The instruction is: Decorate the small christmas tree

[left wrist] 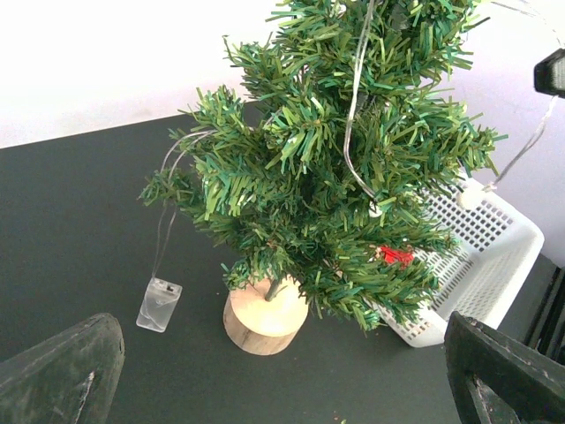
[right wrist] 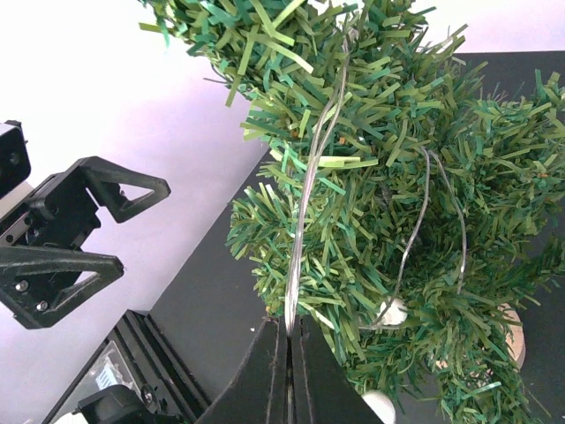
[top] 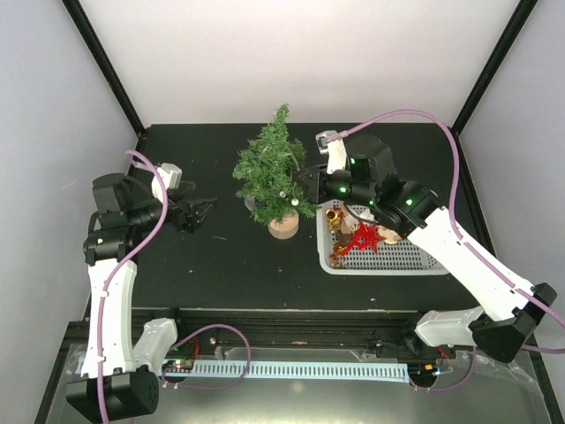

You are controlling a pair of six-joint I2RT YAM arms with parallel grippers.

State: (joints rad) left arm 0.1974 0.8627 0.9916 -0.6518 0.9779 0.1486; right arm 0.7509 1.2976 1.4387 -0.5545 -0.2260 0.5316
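Tree (top: 272, 177) stands mid-counter, just left of the basket (top: 415, 256). Light wire (right wrist: 305, 203) already draped through it — right jaws clenched on a strand beside the tree, left jaws released, well to its left. Star (top: 365, 238) and other ornaments lie in the basket — not yet hung.

The top external camera looks steeply down from above and behind the arm bases, taking in the whole table (top: 229, 265) to its far edge. The left wrist camera sits low over the table's left part, facing right at the small christmas tree (left wrist: 335, 177) nearby. The right wrist camera faces left, so close that needles and a light wire (right wrist: 305, 221) fill it. All three share the tree.
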